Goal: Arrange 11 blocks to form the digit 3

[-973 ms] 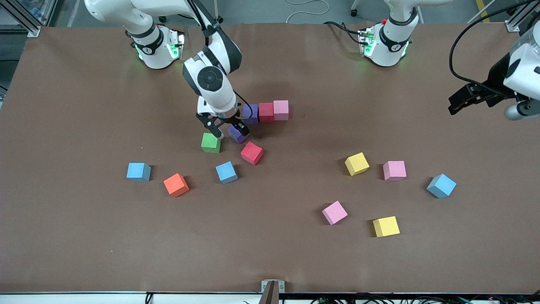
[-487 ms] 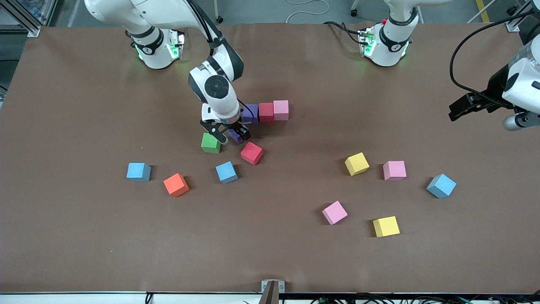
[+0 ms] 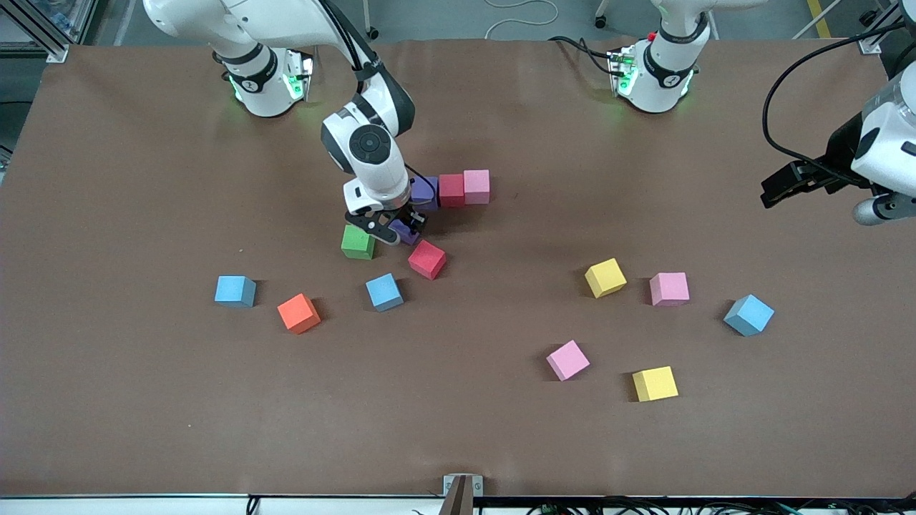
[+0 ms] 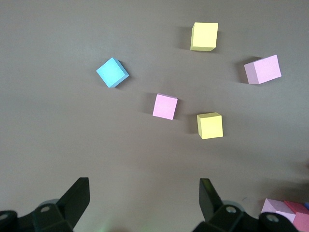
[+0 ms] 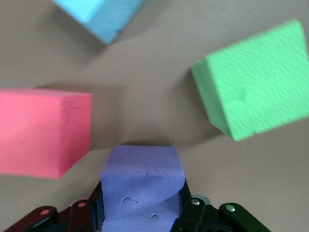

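My right gripper [image 3: 398, 231] is shut on a purple block [image 3: 407, 231] [image 5: 142, 181], whose foam creases between the fingers. It sits low between the green cube [image 3: 357, 242] [image 5: 253, 96] and a red block [image 3: 427, 259] [image 5: 41, 130]. Just beside it stands a row of purple [image 3: 428, 192], red [image 3: 451, 189] and pink [image 3: 476, 186] blocks. Loose on the table lie an orange block [image 3: 298, 312], blue blocks [image 3: 384, 292] [image 3: 235, 290] [image 3: 748, 315], yellow blocks [image 3: 605, 277] [image 3: 655, 383] and pink blocks [image 3: 669, 288] [image 3: 567, 360]. My left gripper [image 3: 776, 187] [image 4: 144, 198] waits open, high over the left arm's end of the table.
The brown table [image 3: 143, 400] has wide bare stretches along its edge nearest the front camera and at the right arm's end. The two arm bases [image 3: 265, 79] [image 3: 655, 71] stand at the edge farthest from that camera.
My right gripper has come down around the loose purple block and closed on it. The left arm has barely shifted.
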`<move>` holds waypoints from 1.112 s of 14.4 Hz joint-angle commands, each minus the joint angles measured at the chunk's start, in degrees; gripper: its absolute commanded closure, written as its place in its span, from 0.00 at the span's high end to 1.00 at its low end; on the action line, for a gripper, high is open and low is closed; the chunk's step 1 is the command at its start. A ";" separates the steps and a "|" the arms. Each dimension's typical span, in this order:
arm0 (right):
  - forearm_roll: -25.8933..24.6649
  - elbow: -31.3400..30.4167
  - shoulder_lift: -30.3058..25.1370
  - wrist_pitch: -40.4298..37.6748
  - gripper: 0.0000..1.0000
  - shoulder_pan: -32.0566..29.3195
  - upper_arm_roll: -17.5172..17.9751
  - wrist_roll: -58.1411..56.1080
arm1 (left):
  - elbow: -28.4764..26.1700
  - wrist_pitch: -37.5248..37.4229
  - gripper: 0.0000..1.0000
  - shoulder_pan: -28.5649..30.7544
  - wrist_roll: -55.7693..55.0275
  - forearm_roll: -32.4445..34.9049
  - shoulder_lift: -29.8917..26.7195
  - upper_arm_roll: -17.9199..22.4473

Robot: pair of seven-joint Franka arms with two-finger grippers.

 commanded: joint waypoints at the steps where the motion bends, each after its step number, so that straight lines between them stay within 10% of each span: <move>1: -0.81 2.43 1.26 -0.30 0.00 0.52 0.26 -10.60 | 1.40 -0.24 1.00 0.00 0.04 1.09 0.04 -0.16; 16: -2.83 3.06 2.76 -1.18 0.00 4.38 0.09 -13.28 | 2.19 -0.24 1.00 1.58 -0.05 1.26 0.30 -0.59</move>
